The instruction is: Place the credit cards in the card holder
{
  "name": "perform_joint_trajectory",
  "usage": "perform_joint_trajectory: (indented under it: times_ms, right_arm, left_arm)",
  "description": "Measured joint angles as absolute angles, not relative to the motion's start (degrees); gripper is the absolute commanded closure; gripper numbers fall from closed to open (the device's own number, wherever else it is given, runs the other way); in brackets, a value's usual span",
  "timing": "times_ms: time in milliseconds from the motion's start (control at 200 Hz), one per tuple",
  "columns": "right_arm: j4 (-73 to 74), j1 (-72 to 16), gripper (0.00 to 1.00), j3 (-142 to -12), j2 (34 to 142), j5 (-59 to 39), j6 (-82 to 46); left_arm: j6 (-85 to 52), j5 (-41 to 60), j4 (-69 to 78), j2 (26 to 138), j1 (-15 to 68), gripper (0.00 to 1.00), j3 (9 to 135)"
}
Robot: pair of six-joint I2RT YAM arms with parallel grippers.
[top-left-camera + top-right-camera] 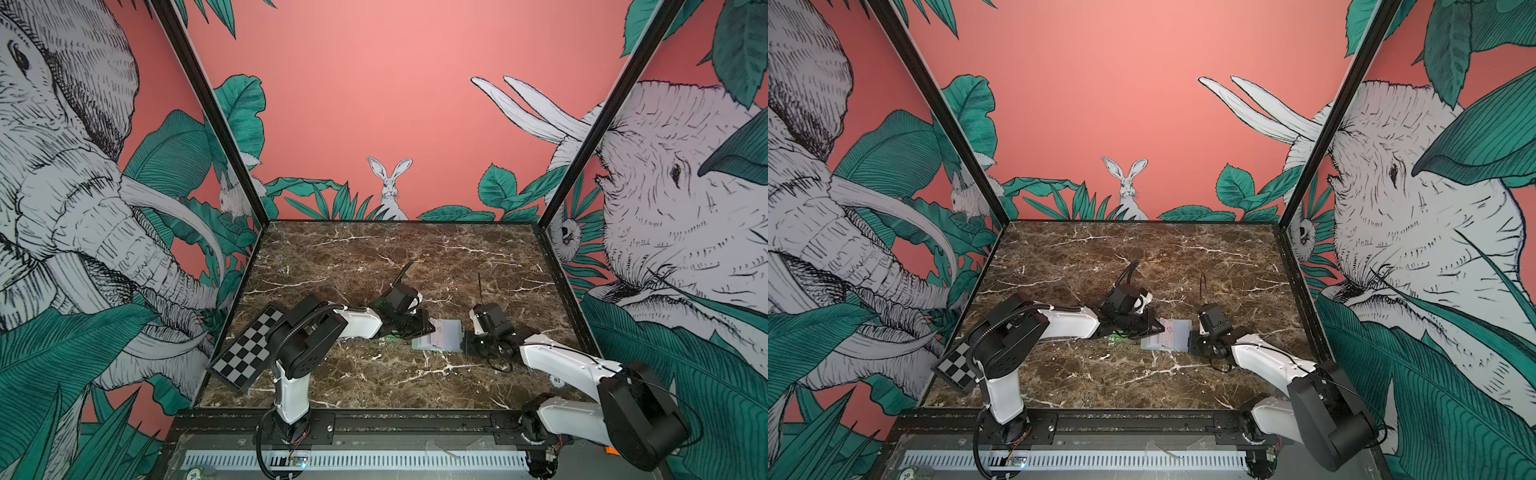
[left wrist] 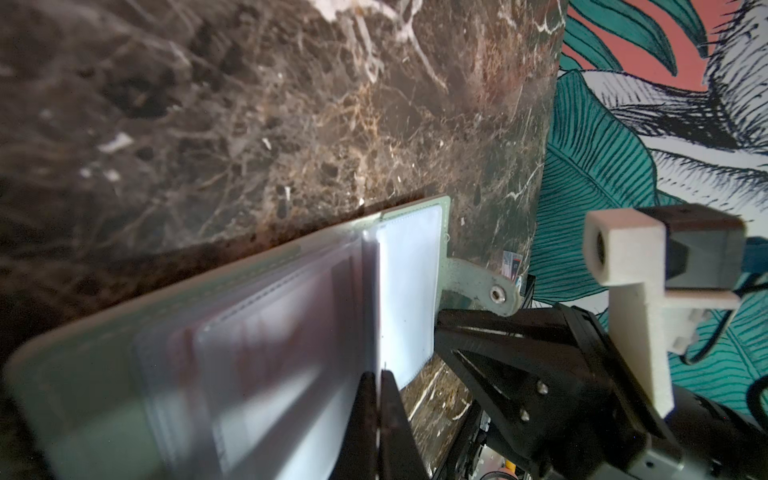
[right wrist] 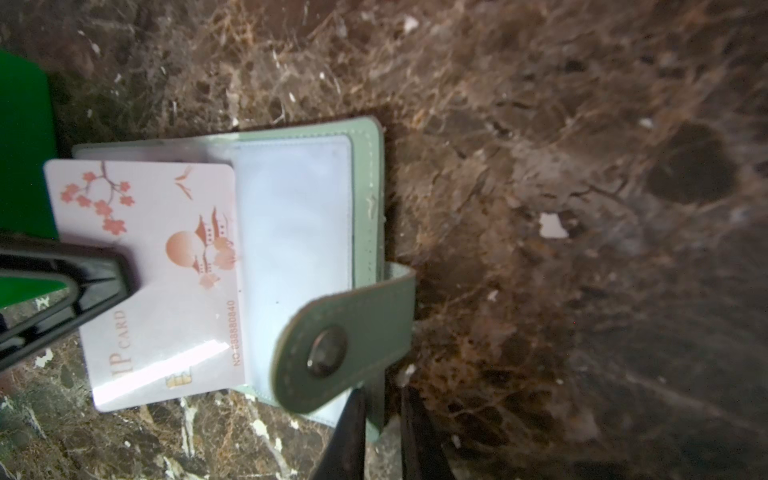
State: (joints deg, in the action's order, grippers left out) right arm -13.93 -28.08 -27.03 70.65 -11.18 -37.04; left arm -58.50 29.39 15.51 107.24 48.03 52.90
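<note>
Table: brown marble top (image 1: 374,257), both arms reaching in to meet near its middle.
Card holder: pale green card holder (image 1: 446,343) (image 1: 1177,345) (image 2: 83,374) (image 3: 368,166) lies open and flat on the table between the two grippers, its clear sleeves facing up.
Clear sleeve: the top sleeve (image 3: 295,228) (image 2: 409,282) looks empty and glossy.
Strap: the green snap strap (image 3: 345,340) (image 2: 486,286) comes off the cover's edge and bends over a corner of the sleeve, with its metal stud showing.
Card: a pale pink card (image 3: 166,270) (image 1: 439,330) (image 1: 1168,330) printed with blossoms and a sun is held at a slant. One long edge is at the mouth of the sleeve and most of the card is still outside it, over the holder's other side. Whether that edge has gone inside cannot be told.
Left gripper: the left gripper (image 1: 432,328) (image 1: 1160,328) (image 2: 378,399) (image 3: 124,270) is closed tight on the card's outer part, its fingers pinching the card's thin edge.
Right gripper: the right gripper (image 1: 465,343) (image 1: 1192,345) (image 3: 382,415) is nearly closed, its two fingers slightly apart at the holder's cover edge right beside the strap.
Green piece: a bright green flat piece (image 3: 25,166) lies on the table behind the left gripper, apart from the holder.
Checkerboard: a black-and-white board (image 1: 249,349) leans at the table's left edge.
</note>
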Motion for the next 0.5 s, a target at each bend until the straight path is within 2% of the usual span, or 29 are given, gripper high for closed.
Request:
perform_joint_trajectory:
  times_ms: [500]
  right_arm:
    - [-13.9, -28.1, 0.83, -27.0, 70.7, -11.2, -37.0]
  left_arm:
    - [-60.2, 31.0, 17.9, 107.9, 47.4, 1.0, 52.9]
